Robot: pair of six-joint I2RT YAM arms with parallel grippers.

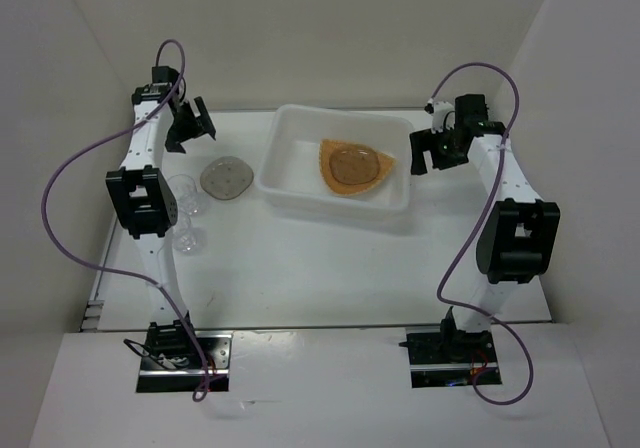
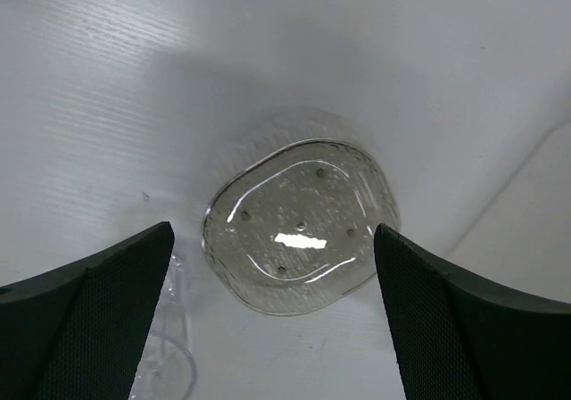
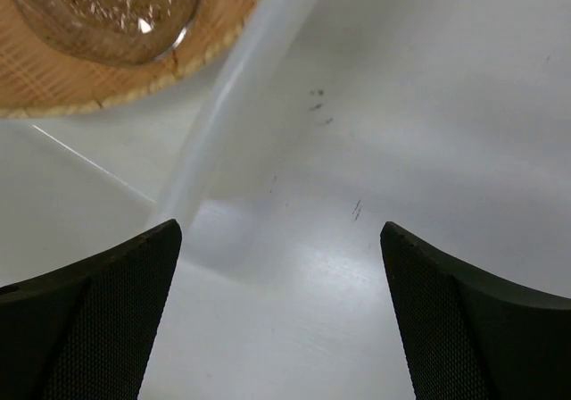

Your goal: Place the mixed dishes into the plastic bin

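The white plastic bin [image 1: 290, 190] stands at the table's middle back. Inside it lies the orange-tan plate [image 1: 375, 175] with a speckled oval dish [image 1: 352, 166] on top; both show in the right wrist view, plate [image 3: 36, 87] and dish [image 3: 98, 7]. A second speckled oval dish [image 1: 226, 179] lies on the table left of the bin and sits in the middle of the left wrist view [image 2: 302, 224]. Two clear cups [image 1: 184, 191] [image 1: 190, 236] stand by the left arm; one rim shows in the left wrist view [image 2: 165, 364]. My left gripper [image 1: 190, 128] is open above the loose dish. My right gripper [image 1: 432, 150] is open beside the bin's right end.
White walls enclose the table on the left, back and right. The bin's right wall [image 3: 227, 105] shows just left of my right gripper. Purple cables loop from both arms.
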